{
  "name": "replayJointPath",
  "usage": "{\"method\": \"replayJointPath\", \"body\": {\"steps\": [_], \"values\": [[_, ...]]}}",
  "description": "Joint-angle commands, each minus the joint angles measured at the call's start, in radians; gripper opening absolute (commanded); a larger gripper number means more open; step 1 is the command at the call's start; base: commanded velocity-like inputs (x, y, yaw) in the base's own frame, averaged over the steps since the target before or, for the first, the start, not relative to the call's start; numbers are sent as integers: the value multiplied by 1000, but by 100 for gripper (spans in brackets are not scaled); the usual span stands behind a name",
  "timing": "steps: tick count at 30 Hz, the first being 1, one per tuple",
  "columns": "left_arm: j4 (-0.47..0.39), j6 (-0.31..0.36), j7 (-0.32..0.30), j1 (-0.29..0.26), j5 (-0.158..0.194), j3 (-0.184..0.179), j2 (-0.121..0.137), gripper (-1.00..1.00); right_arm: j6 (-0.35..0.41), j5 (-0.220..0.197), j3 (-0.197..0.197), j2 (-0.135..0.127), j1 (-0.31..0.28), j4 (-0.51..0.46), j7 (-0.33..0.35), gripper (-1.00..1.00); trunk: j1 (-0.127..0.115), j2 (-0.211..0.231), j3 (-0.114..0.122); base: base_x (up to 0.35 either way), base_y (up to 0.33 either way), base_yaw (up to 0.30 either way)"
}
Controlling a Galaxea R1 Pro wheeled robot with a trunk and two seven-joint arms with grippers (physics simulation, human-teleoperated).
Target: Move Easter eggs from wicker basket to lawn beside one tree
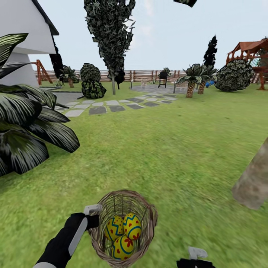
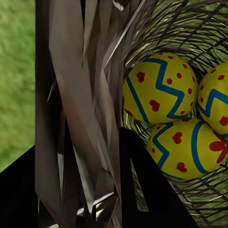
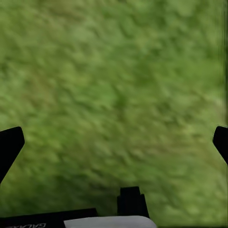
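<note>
The wicker basket (image 1: 124, 227) sits low in the head view, with the left pincer (image 1: 93, 216) at its left rim. All around it the lawn (image 1: 167, 149) is wide and bare — lots of room ahead and to the right, up to the thick pale trunk of the tree (image 1: 255, 178) at the right edge. On the left, big dark striped leaves (image 1: 26, 130) hang over the grass.

All three Easter eggs (image 1: 123, 232) lie inside the basket, touching each other. The left wrist view gets very close: the yellow eggs (image 2: 175, 123) with blue zigzags and red hearts, and the woven wall (image 2: 90, 95) pinched in the left pincer — it looks clenched on the rim.

The right wrist view looks down on blurry grass (image 3: 114, 85). The right pincer (image 3: 114, 142) has its tips far apart, released, holding nothing.

Far off are grey stepping stones (image 1: 111, 106), a wooden fence (image 1: 141, 75), and a white house (image 1: 22, 37).
</note>
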Motion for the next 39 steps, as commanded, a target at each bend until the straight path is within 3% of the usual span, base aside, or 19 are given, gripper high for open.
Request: {"method": "replayJointPath", "body": {"steps": [1, 12, 15, 17, 22, 25, 27, 39], "values": [[-1, 2, 10, 0, 15, -3, -1, -100, 6, 6, -8, 3, 0, -2, 4, 100, 0, -1, 0, 0, 0, -274], [0, 2, 10, 0, 13, -3, -2, -100, 7, -34, -14, 4, 5, 24, 2, 100, 0, -1, 7, 0, 0, -277], [-1, 2, 12, 0, 11, -4, -1, -100, 8, -33, -91, 8, 6, 43, -2, 100, 0, -1, 4, 0, 0, -259], [-1, 3, 13, 0, 10, -4, -1, -100, 8, -33, -108, 8, 6, 51, -2, 100, 0, -1, 2, 0, 0, -247], [0, 3, 11, 0, 12, -6, -1, -100, 9, -33, -113, 2, 6, 52, -2, 100, 0, -1, -2, 0, 0, -246], [0, 6, 9, 0, 14, -58, -5, -100, 10, -33, -113, 1, 6, 52, -2, 100, 0, -1, -5, 0, 0, -246], [-1, 8, 10, 0, 16, -73, -15, -100, 10, -33, -112, 1, 6, 51, -2, 100, 0, -1, -7, 0, 0, -246], [0, 8, 10, 1, 18, -75, -26, -100, 6, -28, -109, 5, 6, 50, -1, 100, 0, -1, -12, 0, 0, -223]]}}
